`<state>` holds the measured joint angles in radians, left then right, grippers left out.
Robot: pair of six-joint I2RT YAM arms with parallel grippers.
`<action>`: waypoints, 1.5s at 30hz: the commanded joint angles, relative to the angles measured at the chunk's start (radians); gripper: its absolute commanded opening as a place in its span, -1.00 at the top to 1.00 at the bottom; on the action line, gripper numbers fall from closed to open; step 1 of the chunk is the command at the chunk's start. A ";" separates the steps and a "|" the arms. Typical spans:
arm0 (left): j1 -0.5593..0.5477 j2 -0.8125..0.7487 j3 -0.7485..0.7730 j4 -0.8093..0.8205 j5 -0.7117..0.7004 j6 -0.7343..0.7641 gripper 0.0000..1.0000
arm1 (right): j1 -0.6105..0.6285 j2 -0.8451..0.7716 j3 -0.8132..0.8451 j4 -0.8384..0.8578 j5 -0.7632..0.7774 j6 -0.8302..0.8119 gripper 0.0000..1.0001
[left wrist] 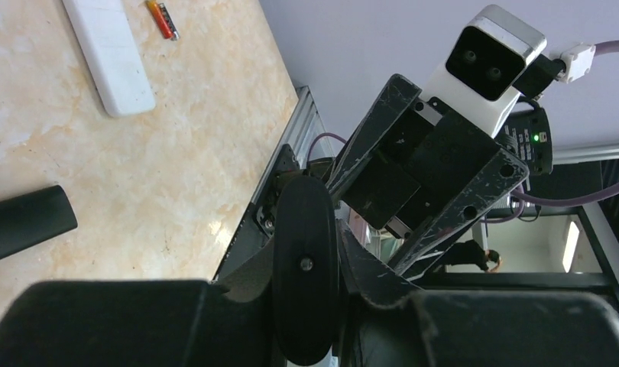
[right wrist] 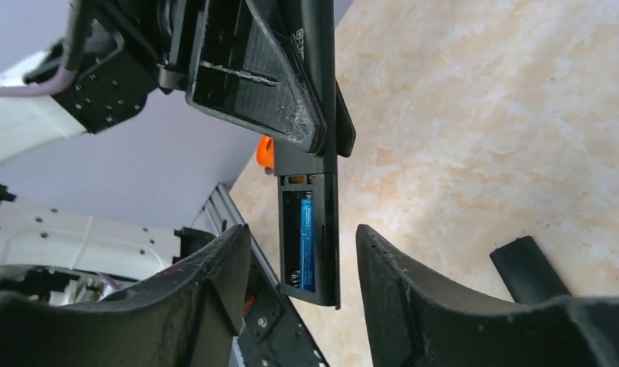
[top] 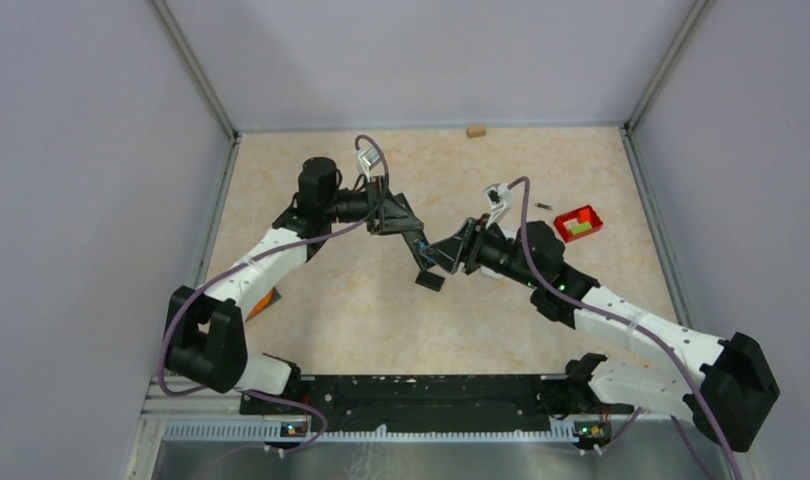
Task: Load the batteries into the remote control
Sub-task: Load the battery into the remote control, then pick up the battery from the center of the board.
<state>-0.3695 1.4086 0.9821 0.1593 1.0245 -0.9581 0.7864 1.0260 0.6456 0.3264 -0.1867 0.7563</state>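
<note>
My left gripper (top: pixel 394 217) is shut on a black remote (top: pixel 422 250) and holds it above the table, battery bay open. In the left wrist view the remote (left wrist: pixel 305 306) sits edge-on between the fingers (left wrist: pixel 238 267). My right gripper (right wrist: pixel 301 229) is open, with one finger on each side of the remote's lower end (right wrist: pixel 322 229), not touching it. A blue battery (right wrist: pixel 307 245) lies in the bay; the slot beside it looks empty. A red battery (left wrist: pixel 163 19) lies on the table. A small dark battery (top: pixel 543 207) lies near the red tray.
A black cover piece (top: pixel 430 280) lies on the table under the grippers, also in the right wrist view (right wrist: pixel 528 267). A red tray (top: pixel 591 213) holds yellow-green blocks at the right. A white remote (left wrist: pixel 108 53) lies near the red battery. A tan block (top: pixel 475 130) sits at the back wall.
</note>
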 commanded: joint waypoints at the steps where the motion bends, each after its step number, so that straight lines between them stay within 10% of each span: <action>1: -0.003 -0.040 0.044 0.015 0.075 0.053 1.00 | -0.015 0.037 0.089 -0.092 -0.123 -0.128 -0.04; 15: -0.002 -0.042 0.067 -0.044 0.103 0.073 1.00 | -0.024 0.073 0.085 -0.059 -0.158 -0.141 0.98; 18: -0.003 -0.046 0.069 -0.066 0.091 0.095 1.00 | -0.026 0.084 0.089 -0.058 -0.138 -0.135 0.84; 22: -0.003 -0.064 0.070 -0.134 0.036 0.175 1.00 | -0.030 0.078 0.094 -0.055 -0.126 -0.116 0.07; 29: -0.001 -0.079 0.062 -0.178 -0.013 0.241 1.00 | -0.035 0.040 0.086 -0.041 -0.108 -0.090 -0.38; 38: 0.028 -0.160 0.044 -0.360 -0.340 0.356 1.00 | -0.135 0.017 0.189 -0.481 0.173 -0.130 -0.22; 45: 0.027 -0.275 -0.037 -0.198 -0.290 0.352 1.00 | -0.399 0.146 0.239 -0.856 0.409 -0.173 0.06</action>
<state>-0.3420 1.2118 0.9787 -0.1711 0.7242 -0.6262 0.4999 1.1046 0.8570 -0.2764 0.0574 0.6277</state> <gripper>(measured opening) 0.237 0.496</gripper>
